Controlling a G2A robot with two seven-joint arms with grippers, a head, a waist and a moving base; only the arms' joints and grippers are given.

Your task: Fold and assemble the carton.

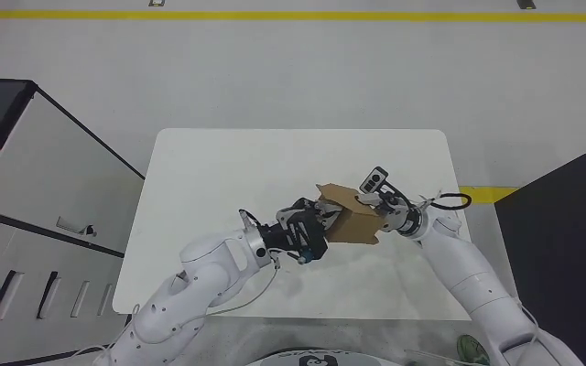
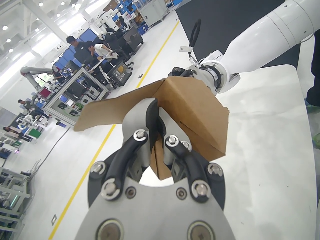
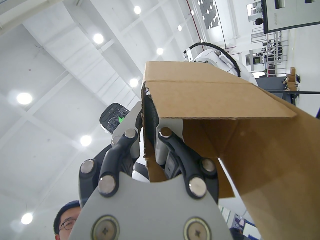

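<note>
A brown cardboard carton [image 1: 351, 216] hangs above the white table [image 1: 229, 174], held by my right arm near the table's right middle. It is partly unfolded, with a flap [image 2: 105, 112] sticking out and open panels [image 3: 212, 96]. My left gripper [image 1: 311, 233] is shut on nothing, at the carton's [image 2: 192, 111] open left end. My right gripper [image 1: 383, 209] is shut on a wall of the carton at its right end, one finger inside and one outside [image 3: 150, 116].
A light grey cabinet [image 1: 37, 183] stands left of the table and a black panel [image 1: 549, 238] stands to its right. A yellow floor line [image 1: 293, 16] runs behind. The table's back and left areas lie bare.
</note>
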